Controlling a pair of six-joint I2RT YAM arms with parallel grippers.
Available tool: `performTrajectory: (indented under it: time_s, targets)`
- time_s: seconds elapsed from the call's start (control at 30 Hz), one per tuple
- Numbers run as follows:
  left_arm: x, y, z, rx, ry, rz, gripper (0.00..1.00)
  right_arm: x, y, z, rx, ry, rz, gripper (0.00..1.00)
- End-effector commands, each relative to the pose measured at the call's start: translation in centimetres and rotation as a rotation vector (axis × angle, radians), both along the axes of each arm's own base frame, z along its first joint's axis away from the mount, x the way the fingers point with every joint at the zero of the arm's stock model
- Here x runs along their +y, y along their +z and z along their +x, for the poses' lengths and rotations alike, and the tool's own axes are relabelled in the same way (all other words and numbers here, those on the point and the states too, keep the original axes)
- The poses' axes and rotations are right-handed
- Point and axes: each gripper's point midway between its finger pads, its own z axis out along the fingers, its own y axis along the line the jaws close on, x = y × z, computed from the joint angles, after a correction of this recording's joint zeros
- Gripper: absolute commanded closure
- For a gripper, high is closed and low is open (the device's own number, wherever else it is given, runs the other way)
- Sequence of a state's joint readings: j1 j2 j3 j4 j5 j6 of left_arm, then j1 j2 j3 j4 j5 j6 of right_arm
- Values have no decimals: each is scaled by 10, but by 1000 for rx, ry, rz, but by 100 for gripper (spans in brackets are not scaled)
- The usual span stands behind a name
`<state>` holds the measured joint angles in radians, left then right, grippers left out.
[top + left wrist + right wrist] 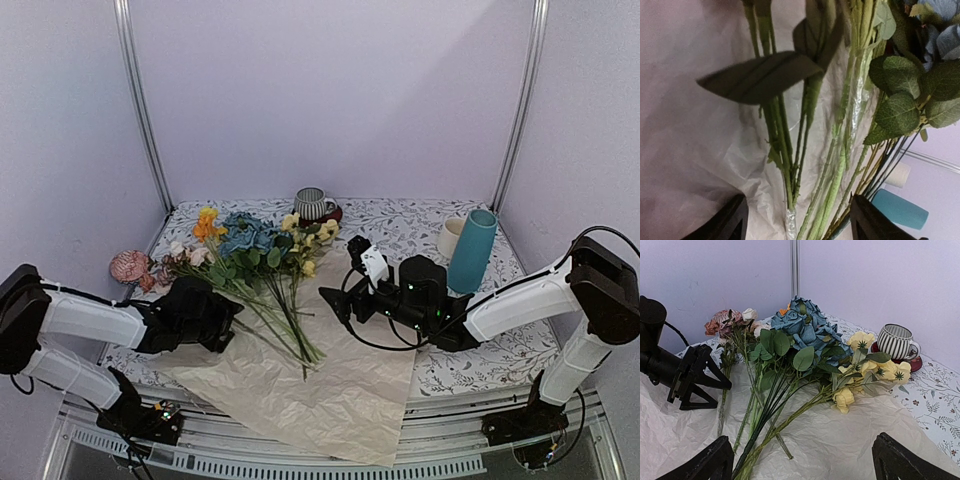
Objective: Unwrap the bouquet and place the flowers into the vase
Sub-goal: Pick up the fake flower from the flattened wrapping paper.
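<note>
Here's the big crinkled peach-tan sheet of paper [310,390], spread flat, and its near edge droops over the table front, with that corner still in view. On the paper lie the flowers [262,262], long green stems with blue, yellow, orange and cream heads fanned past the paper's far edge. One pink head sits off the paper on the left arm's side, too small to read clearly.

The tall teal-blue cylinder vase [472,250] stands off the paper on the right arm's side. Its foot is hidden behind that arm.

The left gripper [800,222] has its fingers spread, one on each side of the stems over the paper, with daylight on one side. Whether the other finger touches a stem, I can't tell. Its wrist view is blurred and cuts off the blooms.

The right gripper [802,460] is well above the paper, jaws wide apart, with only paper and stem ends between them.

Beyond the paper's far edge sits a grey striped cup [313,203] on a dark red saucer [916,363], mostly in view. A plain cream mug [449,238] is half hidden, just beside the vase.

Under the paper is a white tablecloth [400,225] printed with a grey floral pattern. Behind it are pale lilac walls [330,90] and metal corner posts [140,100].
</note>
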<state>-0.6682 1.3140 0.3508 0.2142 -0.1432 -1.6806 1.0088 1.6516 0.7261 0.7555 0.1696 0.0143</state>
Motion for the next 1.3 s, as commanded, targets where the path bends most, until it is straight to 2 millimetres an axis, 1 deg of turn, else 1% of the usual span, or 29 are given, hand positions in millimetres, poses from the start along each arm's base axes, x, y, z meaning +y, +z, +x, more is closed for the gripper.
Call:
performTrajectory:
  time_s: [0.0, 0.1, 0.17, 0.3, 0.43, 0.53, 0.63, 0.77, 0.9, 1.13, 1.27]
  targets:
    - [-4, -6, 4, 29, -6, -17, 30, 6, 0, 0, 1, 11, -6, 1]
    - [-1, -5, 7, 30, 3, -9, 36, 5, -1, 0, 1, 10, -7, 1]
    - [4, -2, 7, 30, 18, 13, 37, 5, 0, 0, 1, 9, -5, 1]
    - [20, 8, 5, 18, 64, 71, 38, 5, 0, 0, 0, 9, -5, 1]
    - [31, 23, 7, -22, 97, 103, 37, 5, -1, 0, 2, 10, -7, 1]
    - [33, 30, 10, -36, 101, 119, 37, 5, 0, 0, 1, 10, -7, 1]
    - [30, 36, 13, -44, 86, 120, 37, 5, 0, 0, 0, 10, -5, 1]
    - [26, 33, 16, -26, 81, 109, 37, 4, 1, 0, 0, 7, -5, 1]
    - [22, 24, 17, 6, 75, 98, 39, 5, 1, 0, 0, 12, -5, 1]
    - [10, 10, 21, 65, 41, 91, 44, 5, 0, -1, 2, 14, -6, 1]
    - [10, 7, 22, 66, 47, 86, 46, 6, 0, -1, 2, 17, -5, 1]
